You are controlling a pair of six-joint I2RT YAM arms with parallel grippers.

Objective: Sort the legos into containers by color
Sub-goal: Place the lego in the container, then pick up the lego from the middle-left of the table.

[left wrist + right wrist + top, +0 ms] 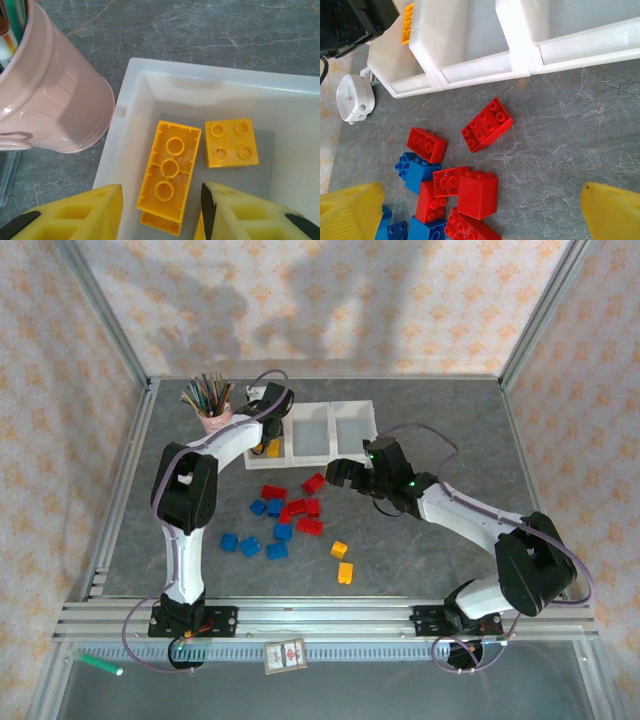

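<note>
My left gripper (161, 215) hangs open over the left one of the containers (200, 80), in the top view at the left gripper (268, 432). Under it a long yellow brick (170, 172) lies studs-down on another yellow one, free of both fingers. A square yellow brick (231, 142) lies beside them. My right gripper (482, 210) stands wide open above a heap of red legos (477, 192) and blue legos (417, 170). A red brick (487, 125) lies closer to the bins (475, 72). Two yellow-orange bricks (342, 560) sit on the table near the front.
A pink cup of pencils (212, 405) stands right against the left bin, close to my left arm; the cup (55, 95) is just left of the fingers. More blue bricks (250, 545) lie front left. A small white object (354, 97) sits to the left of the left bin.
</note>
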